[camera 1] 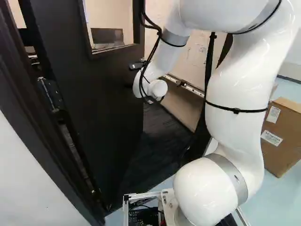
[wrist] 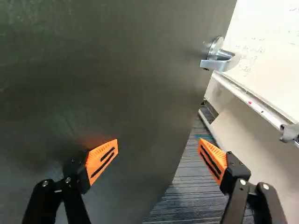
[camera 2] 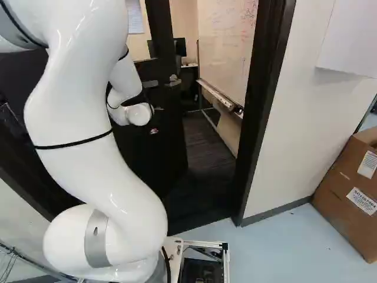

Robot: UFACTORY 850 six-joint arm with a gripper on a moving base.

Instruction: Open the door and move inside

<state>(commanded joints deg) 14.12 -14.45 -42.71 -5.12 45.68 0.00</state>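
Only in base views: door window (camera 1: 112, 21)

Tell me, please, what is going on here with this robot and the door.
The white arm is reaching to the door, which stands partly open, with a whiteboard visible beyond it. Its gripper is open and holds nothing; the door handle is ahead of it, ungripped. Whether the gripper touches the door, I can't tell. The base is just outside the doorway, so moving inside is yet to be done.
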